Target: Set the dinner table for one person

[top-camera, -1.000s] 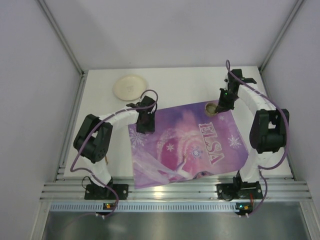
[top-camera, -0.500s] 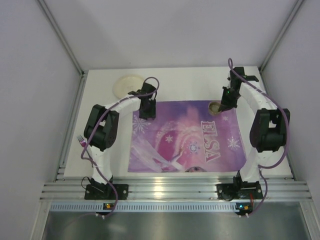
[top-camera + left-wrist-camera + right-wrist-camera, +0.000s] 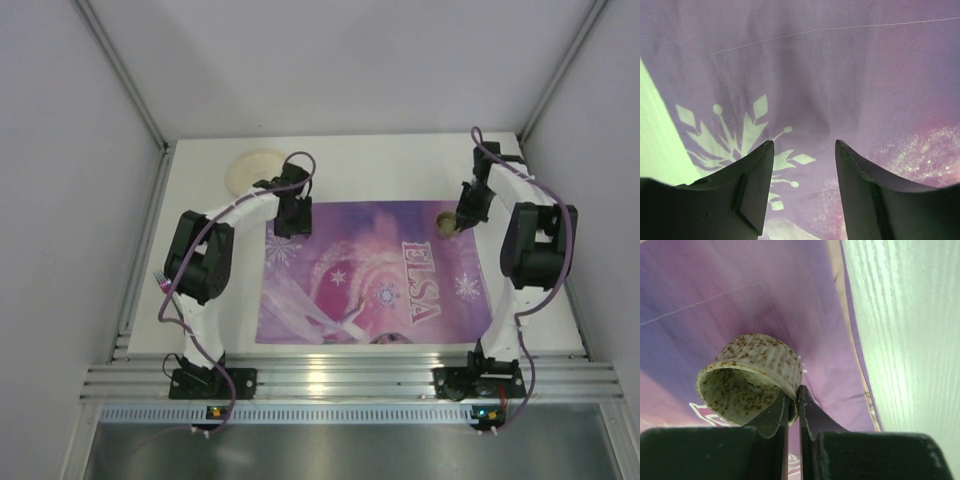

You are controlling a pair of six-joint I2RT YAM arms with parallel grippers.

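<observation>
Here right gripper (image 3: 799, 390) pinches speckled cup (image 3: 755, 365) rim over placemat (image 3: 715, 300).

Right pincer (image 3: 796, 395) tight on rim of speckled cup (image 3: 760, 360) — tilted (mouth toward camera) above purple placemat (image 3: 715, 290)

Table (image 3: 380, 165): white, with faint wavy streaks. The mat (image 3: 340, 265) is purple, washing to pink in the middle, with pale snowflakes (image 3: 742, 132) in the corners. "ELSA" (image 3: 422, 285) is in white letters, and a thin light stitch line runs near the border. The cup (image 3: 752, 372) is cream, peppered all over with brown specks, inside and out. The plate (image 3: 253, 170) is a plain, pale cream. Left arm (image 3: 240, 213) and right arm (image 3: 512, 190) are white-sleeved with black joints, a purple cable (image 3: 307, 172) looping off each. Left gripper (image 3: 804, 145) is matte black, right gripper (image 3: 795, 391) the same. The rail (image 3: 350, 385) is silver and ribbed.
</observation>
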